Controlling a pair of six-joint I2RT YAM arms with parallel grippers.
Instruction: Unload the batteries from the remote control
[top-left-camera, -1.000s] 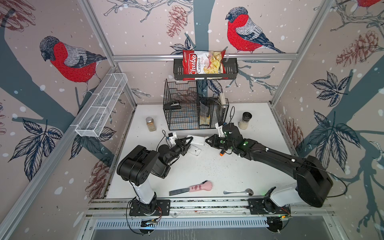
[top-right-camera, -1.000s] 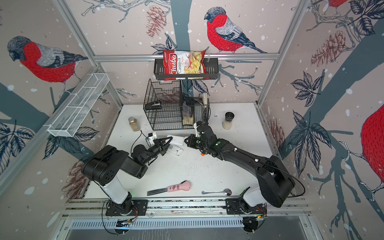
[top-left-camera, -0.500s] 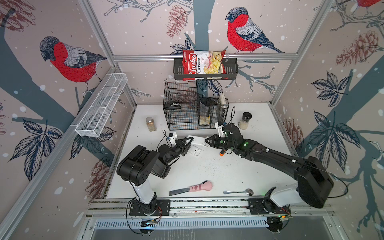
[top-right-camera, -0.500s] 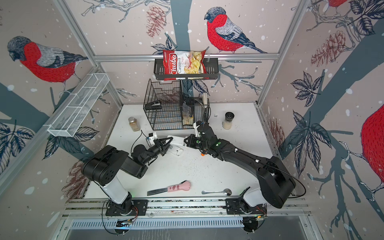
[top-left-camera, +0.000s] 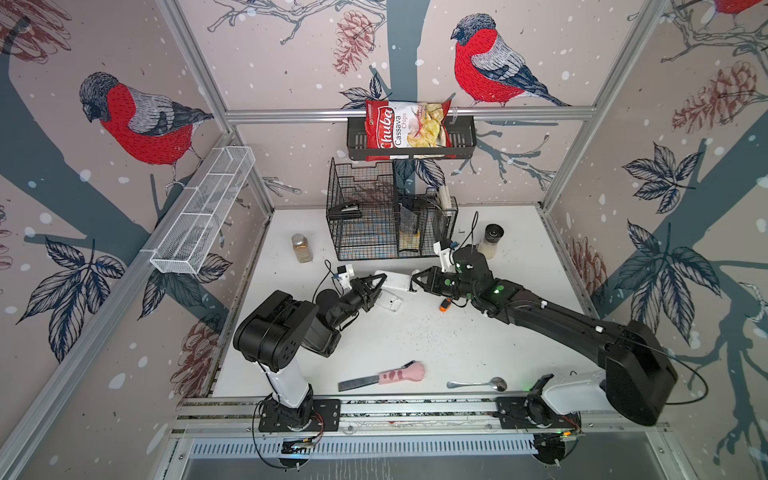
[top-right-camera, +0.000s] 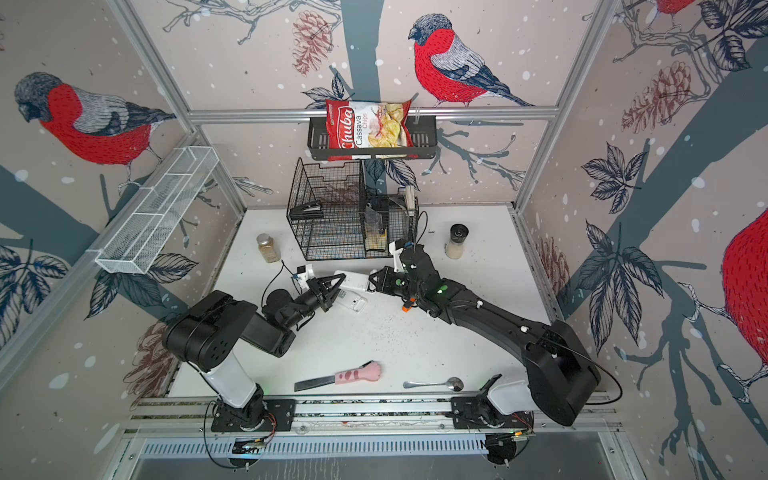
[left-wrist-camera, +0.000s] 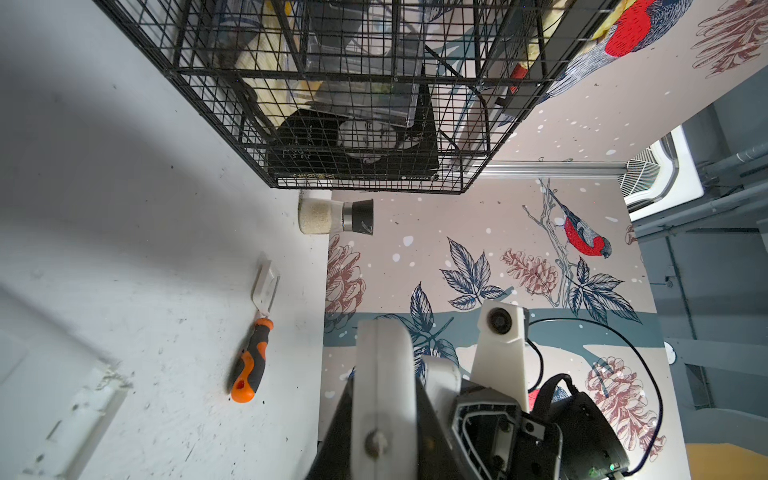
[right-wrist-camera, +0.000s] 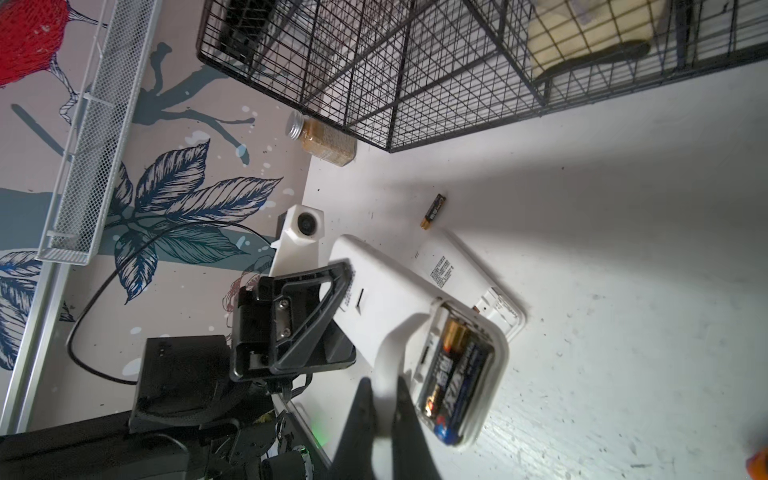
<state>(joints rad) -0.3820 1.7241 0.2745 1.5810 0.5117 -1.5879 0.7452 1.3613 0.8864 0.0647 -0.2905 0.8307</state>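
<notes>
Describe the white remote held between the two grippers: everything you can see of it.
The white remote is a long, rounded plastic slab with its back cover off. Its open battery bay holds black batteries with gold ends. The left gripper clamps one end, and the right gripper pinches the rim at the bay end.

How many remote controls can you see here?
2. The first remote is held between the left gripper and right gripper; the second remote lies on the table beneath it. More may hide in the wire basket.
</notes>
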